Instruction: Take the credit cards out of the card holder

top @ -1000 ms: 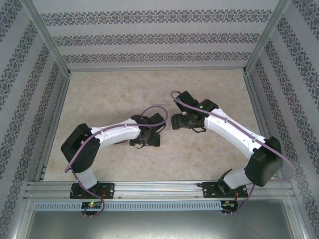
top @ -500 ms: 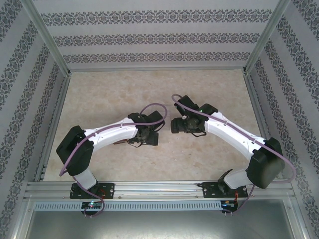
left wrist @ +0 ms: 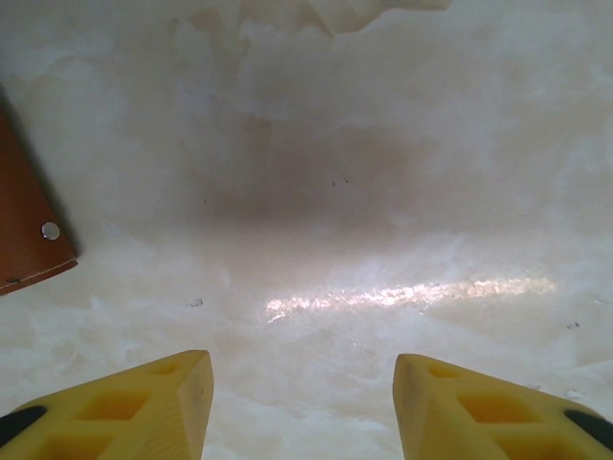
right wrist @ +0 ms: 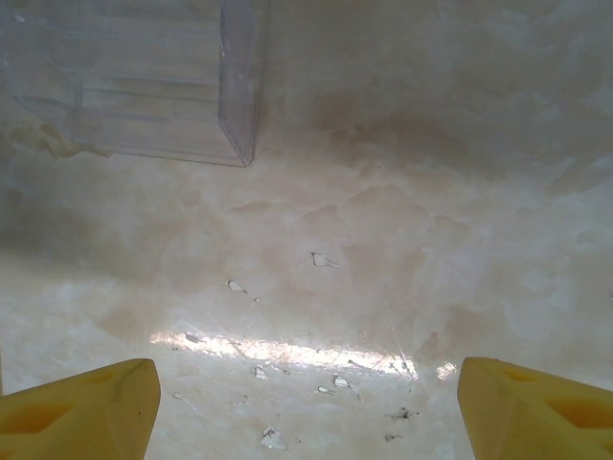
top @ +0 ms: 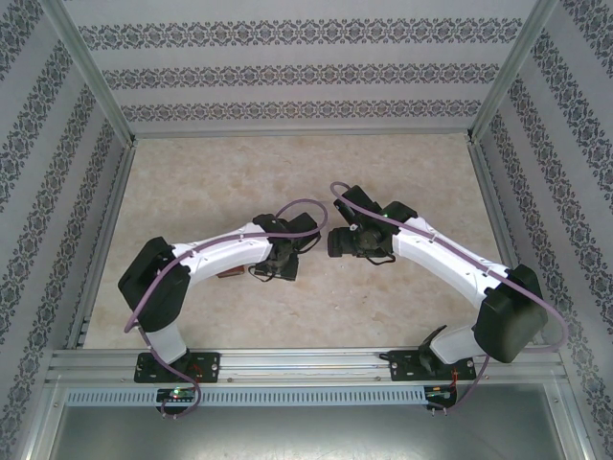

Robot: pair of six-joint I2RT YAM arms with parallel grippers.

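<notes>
Card holder (left wrist: 27, 216): off to the left of the left gripper (left wrist: 302, 372) and a little ahead of it, flat on the table (left wrist: 402, 172), apart from both fingers; from above, tucked beneath the left arm.
Left gripper state: released, yellow fingers apart with bare table between, grasping nothing.
Right gripper (right wrist: 308, 376): from above, just right of the left gripper, tips pointing toward it; spread wide, grasping nothing.
Counts: one card holder, one clear box (right wrist: 134, 86), two grippers.
Card holder contents: cannot tell; a brown leather corner with one metal stud in sight.
Clear box contents: cannot tell; see-through walls, pale table visible through them.
Clear box place: against the left gripper cannot be told; ahead of the right gripper, toward its left.
</notes>
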